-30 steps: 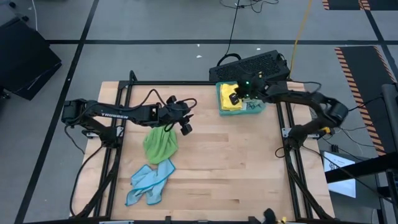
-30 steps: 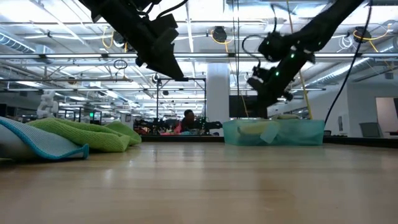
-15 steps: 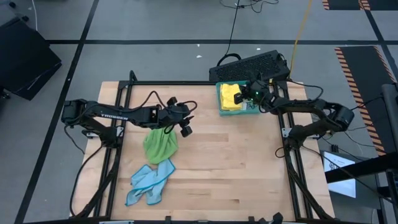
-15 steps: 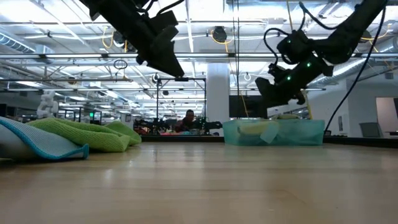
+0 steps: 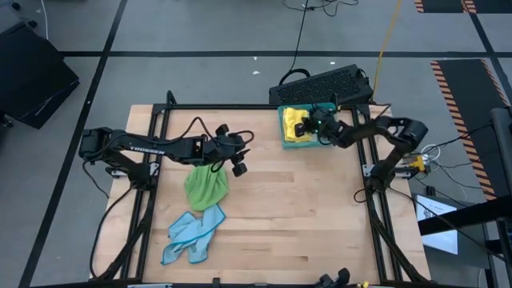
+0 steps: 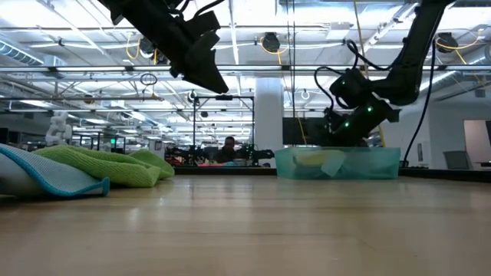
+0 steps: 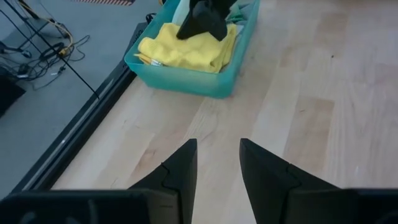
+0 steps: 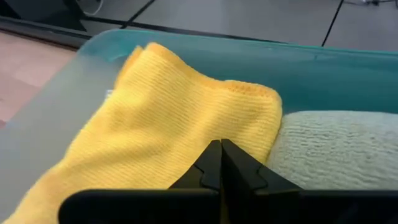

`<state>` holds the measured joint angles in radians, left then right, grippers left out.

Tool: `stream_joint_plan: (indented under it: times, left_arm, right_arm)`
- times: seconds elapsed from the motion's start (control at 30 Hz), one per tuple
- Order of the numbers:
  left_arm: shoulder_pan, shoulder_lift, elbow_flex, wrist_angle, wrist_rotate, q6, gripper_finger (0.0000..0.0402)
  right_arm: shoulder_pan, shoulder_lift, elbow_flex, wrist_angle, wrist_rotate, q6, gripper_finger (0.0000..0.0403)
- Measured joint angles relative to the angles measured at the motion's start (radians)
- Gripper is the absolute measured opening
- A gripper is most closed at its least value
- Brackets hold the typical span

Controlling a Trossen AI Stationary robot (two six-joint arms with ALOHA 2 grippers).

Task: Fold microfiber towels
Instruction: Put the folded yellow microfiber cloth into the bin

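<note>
A teal tray stands at the table's far right and holds a yellow towel beside a pale towel. My right gripper is shut and reaches down into the tray, its tips over the yellow towel. A bright green towel lies bunched left of centre. A light blue towel lies crumpled nearer the front edge. My left gripper hangs open in the air just right of the green towel, with nothing between its fingers. My right gripper has its shut fingertips at the yellow towel's upper surface, near the side next to the pale towel. They come slanting down from the table's right. I cannot tell whether they touch the cloth. The towel lies in the tray.
A black perforated case lies on the floor behind the tray. Black frame rails run along the table's left, right and far edges. Bare wood fills the middle and near right of the table.
My right gripper has sunk from above the tray down into it, toward the yellow towel, tipping and rolling as it went. Its fingers have stayed shut. The towels lie as before.
</note>
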<state>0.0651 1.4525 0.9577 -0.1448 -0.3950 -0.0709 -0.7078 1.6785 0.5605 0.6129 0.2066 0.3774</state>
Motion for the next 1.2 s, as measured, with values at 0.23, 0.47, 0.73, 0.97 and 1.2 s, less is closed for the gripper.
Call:
stream_joint_plan:
  times: [0.23, 0.47, 0.73, 0.97, 1.2]
  left_arm:
    - [0.001, 0.0, 0.0, 0.002, 0.0, 0.024, 0.0122]
    - [0.001, 0.0, 0.0, 0.001, 0.0, 0.039, 0.0122]
    - [0.001, 0.0, 0.0, 0.025, 0.0, 0.04, 0.0122]
    - [-0.001, 0.0, 0.0, 0.028, 0.001, 0.039, 0.0122]
    - [-0.001, 0.0, 0.0, 0.028, 0.001, 0.024, 0.0122]
  right_arm:
    - [0.0, 0.004, 0.025, -0.025, -0.02, 0.009, 0.0]
    - [0.001, -0.121, 0.031, -0.034, -0.028, 0.005, 0.0]
    - [0.001, -0.136, 0.032, -0.026, -0.024, -0.004, 0.0]
    - [0.007, -0.032, 0.031, -0.045, -0.027, 0.013, 0.0]
    - [0.022, -0.009, 0.031, -0.057, -0.052, 0.015, 0.0]
